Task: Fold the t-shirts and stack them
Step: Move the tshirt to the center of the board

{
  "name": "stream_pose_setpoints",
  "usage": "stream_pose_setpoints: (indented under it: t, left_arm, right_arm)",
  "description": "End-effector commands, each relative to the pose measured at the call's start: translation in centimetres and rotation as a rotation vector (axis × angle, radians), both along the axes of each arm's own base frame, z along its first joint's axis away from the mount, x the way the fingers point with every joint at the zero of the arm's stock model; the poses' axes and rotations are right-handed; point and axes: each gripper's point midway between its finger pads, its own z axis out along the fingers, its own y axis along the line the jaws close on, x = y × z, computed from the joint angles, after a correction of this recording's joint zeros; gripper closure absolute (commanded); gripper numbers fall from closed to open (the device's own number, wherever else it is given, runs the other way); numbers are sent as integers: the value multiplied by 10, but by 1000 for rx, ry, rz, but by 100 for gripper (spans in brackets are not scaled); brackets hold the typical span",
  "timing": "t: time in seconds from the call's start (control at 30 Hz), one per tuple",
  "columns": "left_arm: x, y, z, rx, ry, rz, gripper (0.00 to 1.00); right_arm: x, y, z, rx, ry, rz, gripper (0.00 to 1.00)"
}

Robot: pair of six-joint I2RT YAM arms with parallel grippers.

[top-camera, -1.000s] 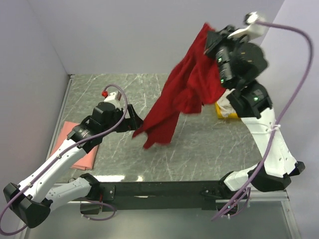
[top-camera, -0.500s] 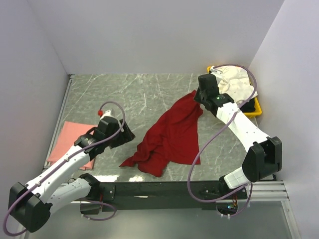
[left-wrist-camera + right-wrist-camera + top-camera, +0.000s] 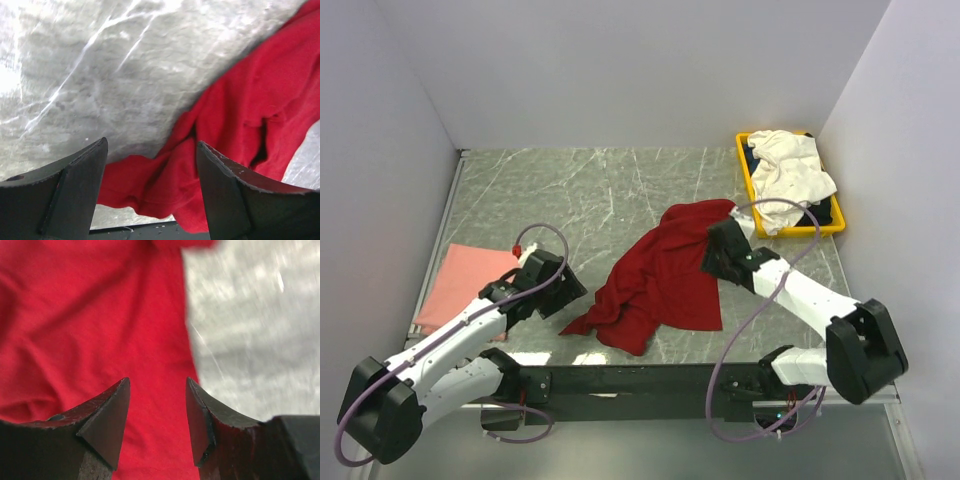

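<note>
The dark red t-shirt [image 3: 660,275] lies crumpled on the table's middle, with a corner pointing toward the front left. My left gripper [image 3: 574,293] is open just behind that corner; in the left wrist view [image 3: 152,192] the shirt's hem [image 3: 165,185] lies between and beyond the open jaws. My right gripper [image 3: 710,260] is open and low over the shirt's right edge; the red cloth [image 3: 100,330] fills the left part of the right wrist view under the gripper [image 3: 157,412]. The salmon-pink t-shirt [image 3: 465,280] lies folded flat at the left. The white t-shirt [image 3: 790,170] is heaped in the bin.
The yellow plastic bin [image 3: 748,180] stands at the back right corner. Walls close the table at the left, back and right. The black rail [image 3: 640,380] with the arm bases runs along the near edge. Bare marbled table [image 3: 580,190] lies behind the red shirt.
The right arm came down from high up and let go of the red shirt, which now lies on the table. The left gripper, already open, came down near the shirt's corner.
</note>
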Motion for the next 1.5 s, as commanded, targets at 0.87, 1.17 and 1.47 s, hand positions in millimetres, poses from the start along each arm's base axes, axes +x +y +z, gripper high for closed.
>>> stream_pose_setpoints:
  t: [0.87, 1.17, 1.47]
  left_arm:
    - [-34, 14, -23, -45, 139, 118, 33]
    - [-56, 19, -24, 2, 295, 125, 29]
    - [-76, 4, -28, -130, 411, 73, 27]
  right_arm:
    - [36, -17, -36, -29, 12, -125, 49]
    - [38, -15, -38, -16, 11, -122, 57]
    - [37, -17, -40, -9, 14, -126, 64]
